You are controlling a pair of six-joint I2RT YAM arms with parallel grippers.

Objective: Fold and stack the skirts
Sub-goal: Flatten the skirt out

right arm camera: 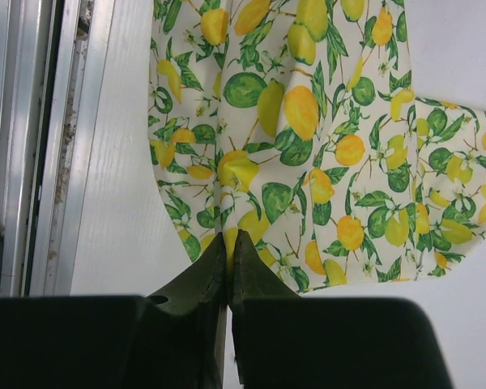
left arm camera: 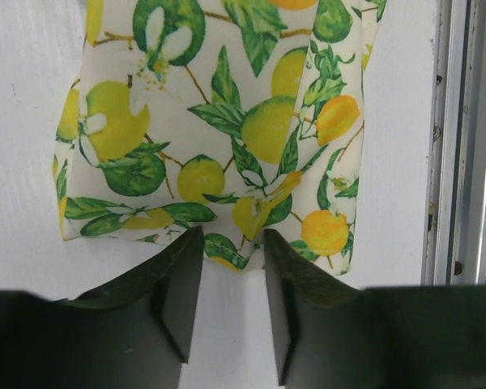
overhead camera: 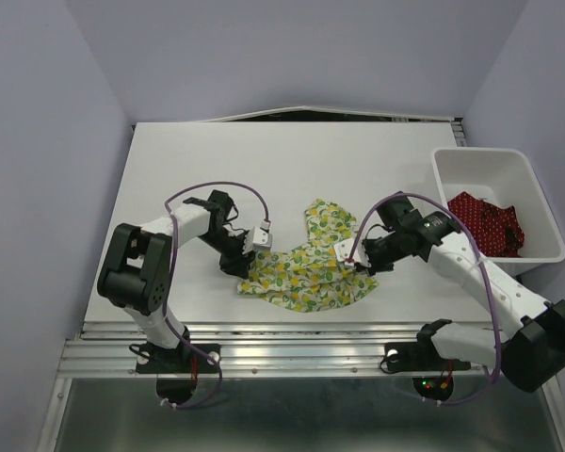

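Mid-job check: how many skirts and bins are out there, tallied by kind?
Skirts: 2 (soft white cloth skirt printed with yellow lemons and green leaves; soft red cloth skirt with small white dots)
Bins: 1 (white rectangular plastic bin)
Total: 3

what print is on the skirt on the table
White cloth skirt: yellow lemons, green leaves; left wrist view.

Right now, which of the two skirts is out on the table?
The lemon-print skirt, white with yellow lemons, lies loosely on the table. The red dotted skirt is bunched inside the white bin instead.
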